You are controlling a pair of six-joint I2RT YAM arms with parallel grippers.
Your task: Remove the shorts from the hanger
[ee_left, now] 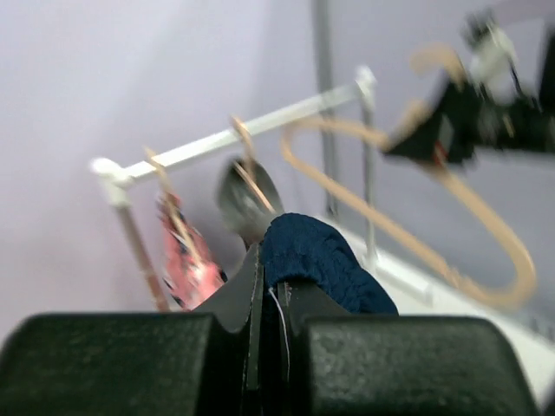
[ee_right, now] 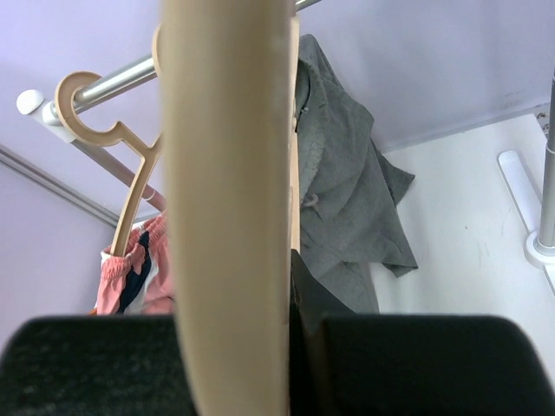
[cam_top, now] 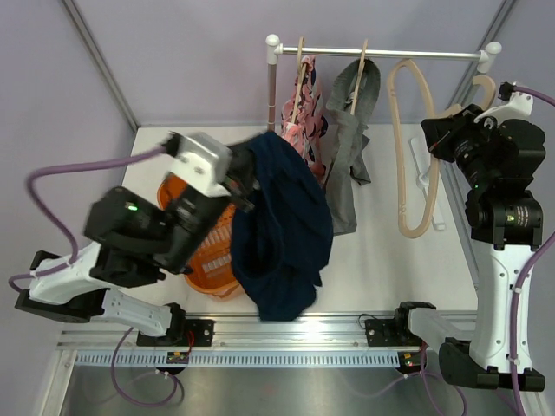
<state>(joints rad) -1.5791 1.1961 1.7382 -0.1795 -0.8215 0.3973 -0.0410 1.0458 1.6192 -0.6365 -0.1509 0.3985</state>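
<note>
The left end effector [ee_left: 260,286] is pinched tight on a fold of the dark navy cloth shorts [cam_top: 282,234]. They hang from it, off any hanger, beside the orange plastic lattice basket [cam_top: 208,256] on the white surface [cam_top: 390,260]. The right end effector [ee_right: 251,347] is clamped on a bare pale wooden hanger [ee_right: 225,173]. Farther out between the two, the plain grey shorts [cam_top: 351,147] and the pink patterned shorts [cam_top: 303,113] hang on wooden hangers from the white rail [cam_top: 416,55].
</note>
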